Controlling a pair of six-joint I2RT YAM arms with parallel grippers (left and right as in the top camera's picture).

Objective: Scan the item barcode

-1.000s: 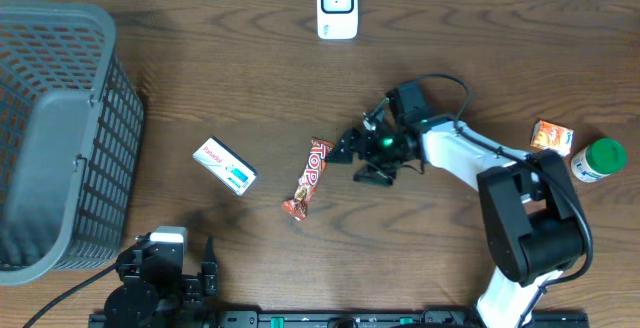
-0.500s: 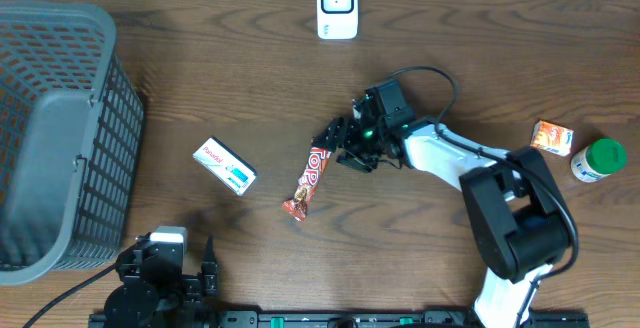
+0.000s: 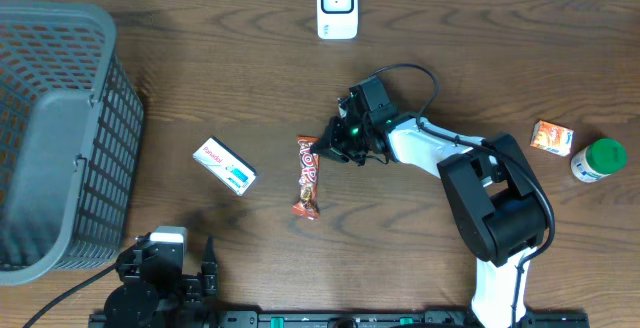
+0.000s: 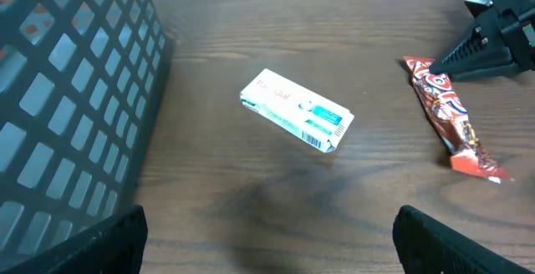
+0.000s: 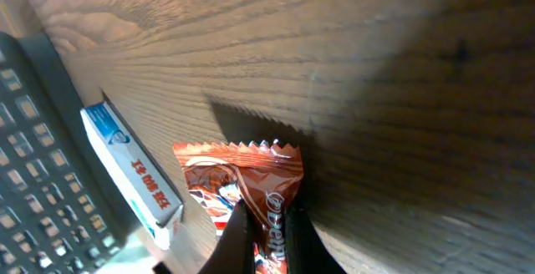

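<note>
The candy bar is long and thin. Its shiny red wrapper has white letters and zigzag ends. It lies flat near the middle of the table. The right end effector pinches its far end. The white scanner stands at the far edge, well apart.

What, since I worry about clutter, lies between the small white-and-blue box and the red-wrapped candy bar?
Nothing: only bare brown wooden table separates the white-and-blue box from the red candy bar, per overhead and left wrist views.
</note>
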